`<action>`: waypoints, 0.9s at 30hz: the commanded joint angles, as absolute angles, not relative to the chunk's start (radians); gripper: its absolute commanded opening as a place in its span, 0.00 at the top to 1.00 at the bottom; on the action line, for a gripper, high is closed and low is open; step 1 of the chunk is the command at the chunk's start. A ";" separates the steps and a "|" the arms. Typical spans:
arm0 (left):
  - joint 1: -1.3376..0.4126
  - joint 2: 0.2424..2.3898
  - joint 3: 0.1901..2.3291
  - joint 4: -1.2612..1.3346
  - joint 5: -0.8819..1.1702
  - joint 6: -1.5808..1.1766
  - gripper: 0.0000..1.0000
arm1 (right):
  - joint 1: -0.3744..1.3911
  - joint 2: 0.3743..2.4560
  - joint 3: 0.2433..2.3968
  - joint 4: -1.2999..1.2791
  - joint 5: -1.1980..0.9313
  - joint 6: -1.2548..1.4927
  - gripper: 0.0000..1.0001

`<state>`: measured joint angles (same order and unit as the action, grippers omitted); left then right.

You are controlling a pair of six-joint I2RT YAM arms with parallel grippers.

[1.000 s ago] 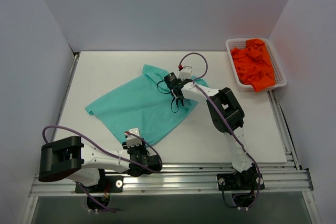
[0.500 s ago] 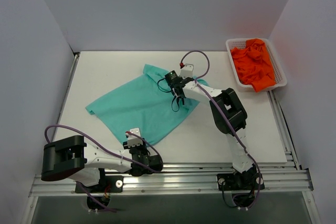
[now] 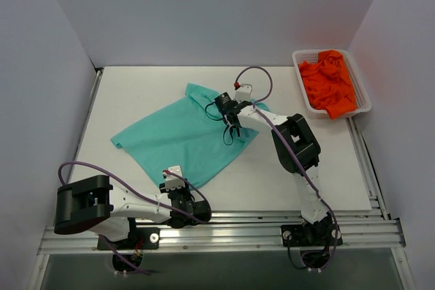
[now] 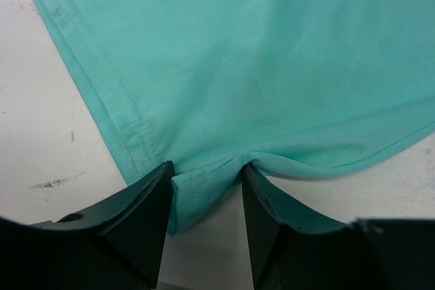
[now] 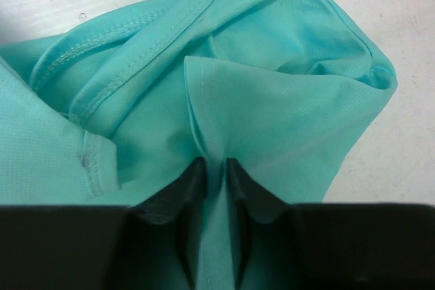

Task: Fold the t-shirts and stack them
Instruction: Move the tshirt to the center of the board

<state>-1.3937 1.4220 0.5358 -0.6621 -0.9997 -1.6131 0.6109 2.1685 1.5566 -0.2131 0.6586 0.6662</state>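
Right gripper (image 5: 212, 168), pinched near-shut on a fold of the teal t-shirt (image 3: 180, 137) spread on the table (image 3: 136, 89), has edged back-right; left gripper (image 4: 207, 183) unchanged, half-open astride the near hem, so still straightening, no fold yet.

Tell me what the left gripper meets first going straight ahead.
The teal shirt: its hem corner lies between the fingers of the left gripper, probably touching them, with more shirt beyond.
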 commanded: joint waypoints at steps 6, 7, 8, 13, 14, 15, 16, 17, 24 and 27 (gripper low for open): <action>-1.399 1.447 0.545 -0.790 -0.974 -1.802 0.47 | 0.594 2.103 1.536 -0.236 0.707 0.686 0.98; -1.399 1.448 0.545 -0.790 -0.974 -1.802 0.47 | 0.592 2.105 1.536 -0.236 0.706 0.686 0.99; -1.399 1.448 0.545 -0.792 -0.974 -1.802 0.47 | 0.591 2.103 1.534 -0.236 0.706 0.686 1.00; -1.397 1.448 0.546 -0.795 -0.974 -1.802 0.47 | 0.588 2.086 1.526 -0.236 0.707 0.686 1.00; -1.399 1.447 0.549 -0.802 -0.976 -1.805 0.47 | 0.588 2.079 1.519 -0.233 0.710 0.687 1.00; -1.399 1.444 0.555 -0.810 -0.977 -1.805 0.47 | 0.588 2.057 1.514 -0.232 0.712 0.689 1.00; -1.399 1.443 0.563 -0.824 -0.982 -1.805 0.47 | 0.588 2.043 1.508 -0.232 0.713 0.690 1.00; -1.399 1.437 0.574 -0.856 -0.983 -1.807 0.47 | 0.588 2.030 1.493 -0.230 0.721 0.693 1.00; -1.404 1.416 0.591 -0.865 -0.996 -1.798 0.46 | 0.586 1.861 1.424 -0.235 0.750 0.704 1.00; -1.404 1.419 0.591 -0.864 -0.989 -1.795 0.47 | 0.586 1.809 1.410 -0.239 0.753 0.707 1.00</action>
<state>-1.3991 1.4292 0.5694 -0.6964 -0.9638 -1.6276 0.5930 1.8935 1.4281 -0.2134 0.6910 0.6823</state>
